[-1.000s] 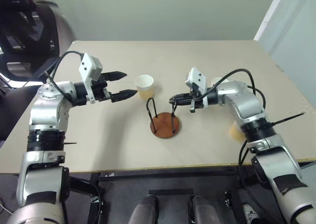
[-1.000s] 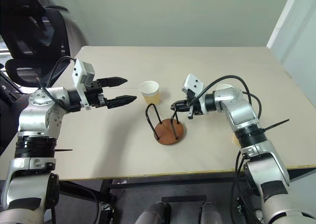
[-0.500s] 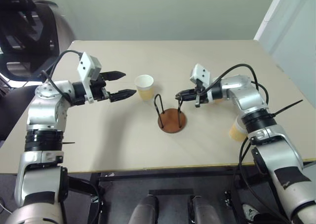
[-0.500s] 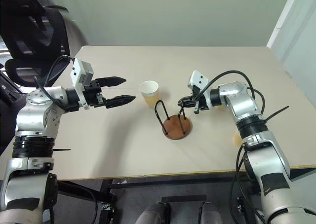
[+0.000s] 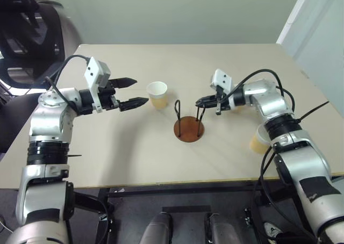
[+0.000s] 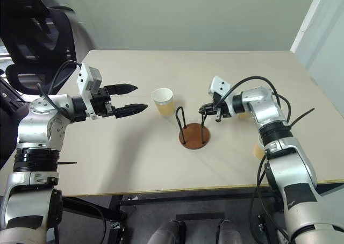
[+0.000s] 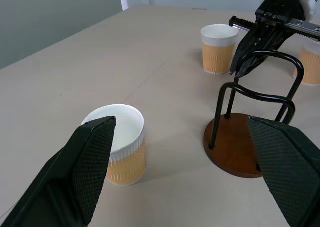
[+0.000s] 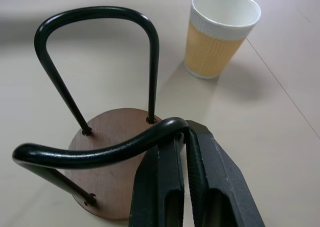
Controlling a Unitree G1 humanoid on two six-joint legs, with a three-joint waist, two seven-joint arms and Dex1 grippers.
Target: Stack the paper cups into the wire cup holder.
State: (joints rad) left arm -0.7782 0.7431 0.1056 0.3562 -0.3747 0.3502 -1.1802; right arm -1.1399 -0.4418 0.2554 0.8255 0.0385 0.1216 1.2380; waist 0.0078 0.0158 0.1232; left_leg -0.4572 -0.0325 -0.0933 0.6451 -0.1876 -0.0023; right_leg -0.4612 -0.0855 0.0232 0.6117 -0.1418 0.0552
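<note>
1. The holder (image 5: 188, 129) is standing upright near the middle of the surface (image 5: 215, 61), its brown disc base flat and its two black wire loops rising from it.
2. The right gripper (image 5: 199, 101) is pinching the top of the loop nearer the right edge, its two fingers pressed together on the wire, as the right wrist view shows (image 8: 180, 137).
3. The left gripper (image 5: 135, 92) is hovering above the surface toward the left edge, its fingers spread wide apart and holding nothing.
4. The left gripper is pointing toward the first cup (image 5: 157, 94), which is standing upright just beyond its fingertips, rim up, apart from them.
5. This first cup is sitting just beside the holder, on the side toward the far-left corner, not touching the loops.
6. A second cup (image 7: 218, 48) is standing upright beyond the holder toward the right edge, behind the right arm in the head views.
7. A third cup (image 5: 258, 142) is showing near the right edge, closer to the front edge, partly hidden by the right forearm; whether it is upright I cannot tell.
8. All three cups are lying outside the holder, whose base is bare between the loops.
9. A black chair (image 5: 27, 29) is standing off the far-left corner of the surface.
</note>
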